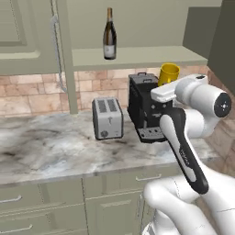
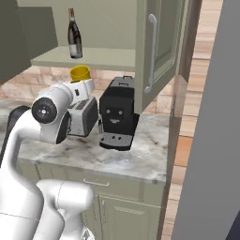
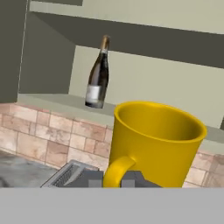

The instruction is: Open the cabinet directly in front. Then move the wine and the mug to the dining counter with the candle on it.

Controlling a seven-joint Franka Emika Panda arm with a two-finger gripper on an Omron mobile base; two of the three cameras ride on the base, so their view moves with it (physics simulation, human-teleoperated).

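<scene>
The mug (image 3: 153, 144), yellow-orange, is sitting pinched in the gripper (image 3: 114, 180): jaws pressed tight on it at the handle side, dark finger tips (image 3: 133, 178) showing at its base in the hand view, mouth open toward the cam. In the left base view the mug (image 1: 169, 73) is hanging in the air just below the front edge of the cabinet (image 1: 137, 57) shelf, above the black coffee machine (image 1: 147, 108), not touching shelf or worktop. Right base view is giving the same: mug (image 2: 79, 73) under the shelf lip, at the end of the white arm.

The wine (image 1: 109, 34) is standing upright on the cabinet shelf, back and to the left of the mug, well apart from it; dark bottle, pale label, golden neck. Also showing upright at (image 2: 74, 33) and (image 3: 97, 74).

Cabinet doors are standing open: one door w/ long silver bar handle (image 2: 151, 54) is swinging out on the right in the right base view, the other edge-on at left in the left base view.

Below, a silver 2-slot toaster (image 1: 107, 118) is sitting on the marble worktop (image 1: 46, 147) just beside the coffee machine, brick backsplash (image 1: 32, 96) behind, green drawers (image 1: 41, 202) under.
</scene>
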